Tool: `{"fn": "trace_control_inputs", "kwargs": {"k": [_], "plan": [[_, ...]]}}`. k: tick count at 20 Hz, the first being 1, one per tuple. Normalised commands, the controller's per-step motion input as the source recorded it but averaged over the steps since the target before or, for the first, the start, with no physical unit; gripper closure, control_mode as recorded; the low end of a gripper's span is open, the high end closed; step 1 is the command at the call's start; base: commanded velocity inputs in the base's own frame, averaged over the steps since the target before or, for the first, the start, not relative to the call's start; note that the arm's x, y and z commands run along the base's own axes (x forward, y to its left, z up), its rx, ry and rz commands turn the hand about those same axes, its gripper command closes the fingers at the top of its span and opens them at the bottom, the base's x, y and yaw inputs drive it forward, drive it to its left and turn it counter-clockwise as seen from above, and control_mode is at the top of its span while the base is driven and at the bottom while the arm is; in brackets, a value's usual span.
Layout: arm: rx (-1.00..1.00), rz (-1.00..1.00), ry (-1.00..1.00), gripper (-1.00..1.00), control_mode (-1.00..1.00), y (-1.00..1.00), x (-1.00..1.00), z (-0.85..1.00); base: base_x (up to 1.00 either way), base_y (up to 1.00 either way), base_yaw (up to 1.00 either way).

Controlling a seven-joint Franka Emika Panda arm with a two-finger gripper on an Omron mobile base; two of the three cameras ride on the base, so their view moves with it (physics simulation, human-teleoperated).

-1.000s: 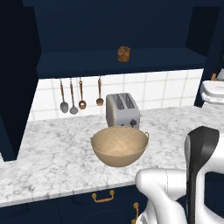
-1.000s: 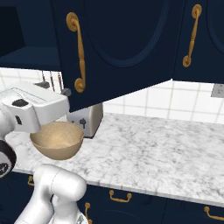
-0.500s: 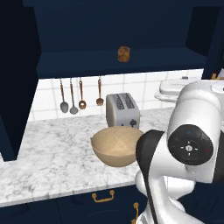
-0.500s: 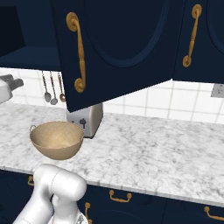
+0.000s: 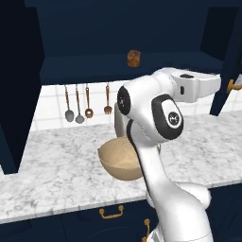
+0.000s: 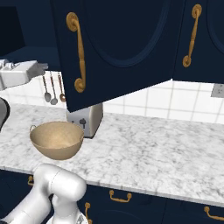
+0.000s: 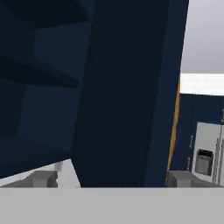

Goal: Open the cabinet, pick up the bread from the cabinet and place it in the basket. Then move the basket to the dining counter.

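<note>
The big dark blue wall cabinet [image 5: 118, 42] stood open, and the small brown crusty lump of bread [image 5: 133, 58] sat on its dark shelf, toward the back. The round tan basket [image 5: 122, 158] sat below it on the white marble tabletop [image 5: 52, 165], with nothing in it. The white robot arm reached out to the right at about the height of the shelf, and its hand pointed at the edge of the open blue door [image 7: 127, 92] with the long curved brass handle [image 6: 77, 52]. The fingers [image 7: 111, 178] were spread wide and held nothing. The bread lay to the left of the fingers and a little higher, well apart from them, and deeper inside the cabinet. It was a roundish lump, so it had no clear long side. I think the hand needed to swing left into the cabinet to reach the bread.
</note>
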Motion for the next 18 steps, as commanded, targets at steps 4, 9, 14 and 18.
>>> {"fn": "trace_control_inputs", "kwargs": {"k": [4,9,14,18], "plan": [[0.06,-0.49,0.00,-1.00,-1.00,-0.74,0.78,-0.18,0.00,0.00,0.00],[0.04,-0.33,0.00,-1.00,-1.00,-0.59,0.43,-0.21,0.00,0.00,0.00],[0.04,-0.20,0.00,-1.00,-1.00,-0.87,0.00,-0.13,0.00,0.00,0.00],[0.09,-0.06,0.00,-1.00,-1.00,-1.00,-0.42,0.00,0.00,0.00,0.00]]}}
